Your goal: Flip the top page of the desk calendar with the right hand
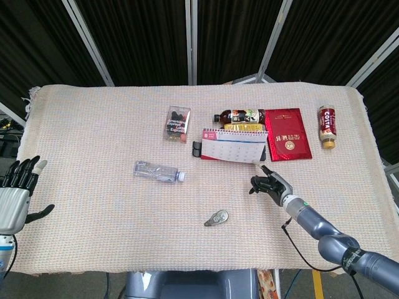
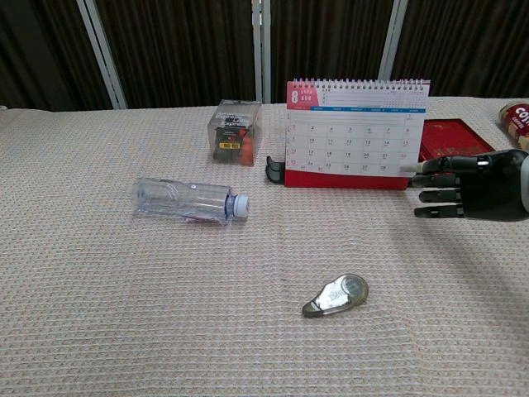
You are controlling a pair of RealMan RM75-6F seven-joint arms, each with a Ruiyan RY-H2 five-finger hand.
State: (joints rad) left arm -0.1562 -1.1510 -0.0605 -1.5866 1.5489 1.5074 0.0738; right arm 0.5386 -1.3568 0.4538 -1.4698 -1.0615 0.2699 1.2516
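Note:
The desk calendar (image 1: 234, 149) (image 2: 355, 132) stands upright mid-table, its white August page facing me, red base below, spiral binding on top. My right hand (image 1: 269, 185) (image 2: 467, 185) hovers low just right of the calendar's lower right corner, fingers stretched out toward it; a white fingertip (image 2: 420, 166) reaches the page's bottom right edge, and contact is unclear. It holds nothing. My left hand (image 1: 17, 193) is at the table's far left edge, fingers spread, holding nothing.
A clear plastic bottle (image 2: 186, 200) lies left of the calendar. A correction tape dispenser (image 2: 335, 296) lies in front. A clear box (image 2: 235, 132), a dark drink bottle (image 1: 240, 116), a red booklet (image 1: 288, 134) and a coffee bottle (image 1: 327, 126) sit around the calendar.

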